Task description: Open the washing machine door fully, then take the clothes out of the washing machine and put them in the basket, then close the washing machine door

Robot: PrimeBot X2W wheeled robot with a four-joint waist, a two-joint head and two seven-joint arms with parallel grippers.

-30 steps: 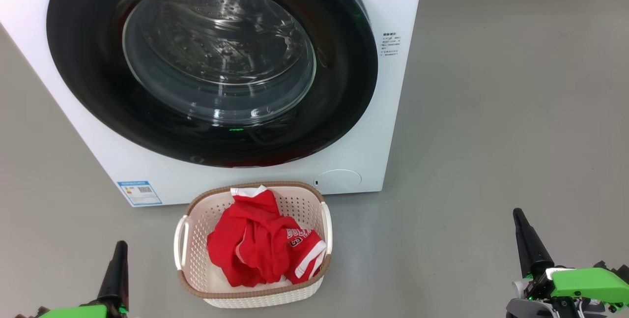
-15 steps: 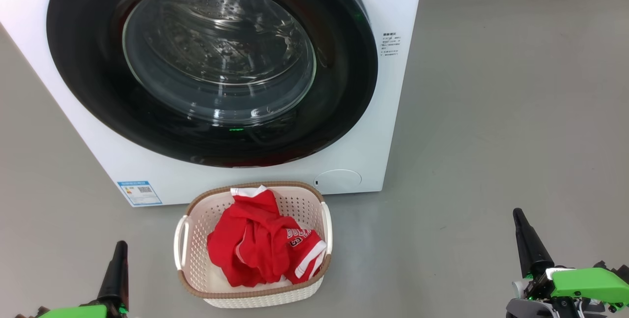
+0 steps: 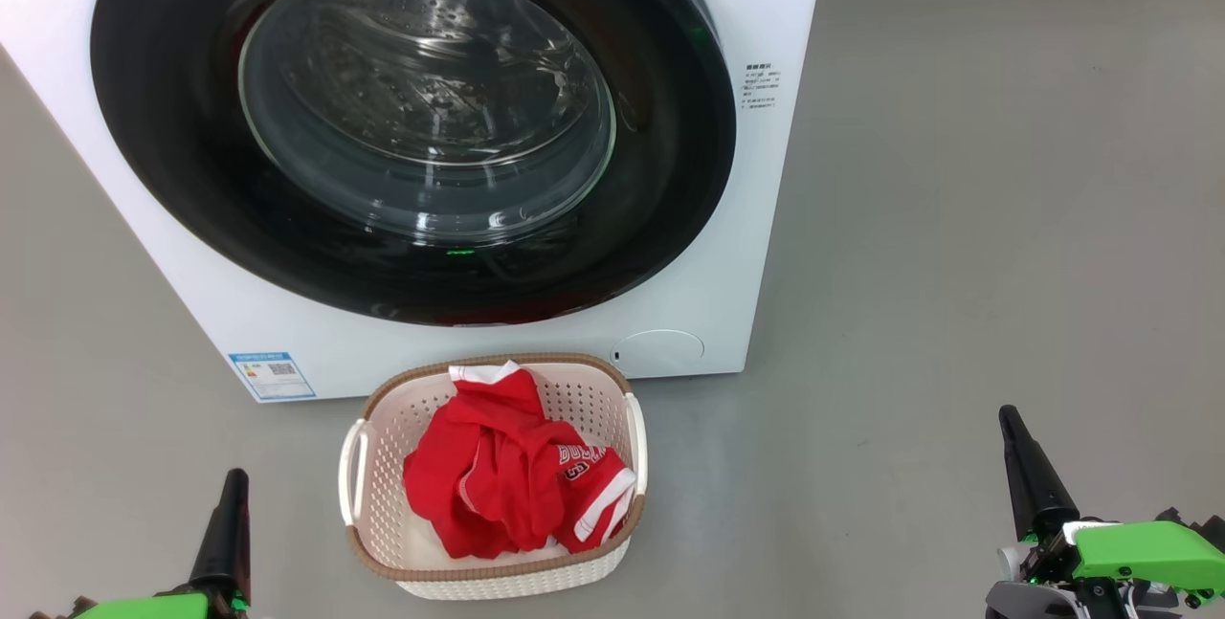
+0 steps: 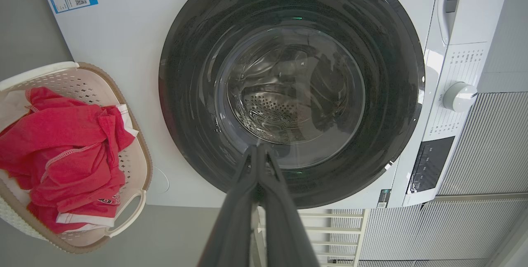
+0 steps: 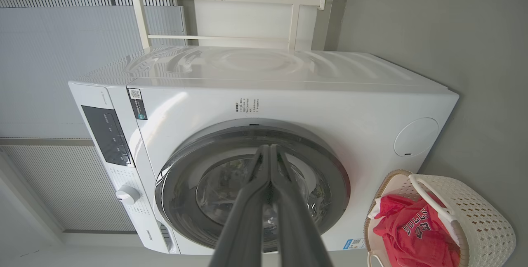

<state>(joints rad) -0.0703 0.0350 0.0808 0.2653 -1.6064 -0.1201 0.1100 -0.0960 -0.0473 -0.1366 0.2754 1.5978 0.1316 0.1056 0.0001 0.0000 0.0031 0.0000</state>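
Below glossy rnd door (image 3: 426, 102) | perf. plastic basket (image 3: 586, 399) | crumpled red clothes (image 3: 498, 485)

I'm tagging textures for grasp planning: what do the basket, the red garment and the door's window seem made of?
Cream perforated basket: probably moulded matte plastic, regular punched holes, brown woven-look rim. Bright red garment: soft fabric, crumpled in folds, stitched seams. Round bulging door window: likely clear glass, glossy with reflections.

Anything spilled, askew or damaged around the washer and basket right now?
Nothing stands out. The washing machine door looks shut against the washing machine, the clothes lie bunched inside the basket, which stands upright on the floor, and the left gripper and right gripper are shut, clear of everything.
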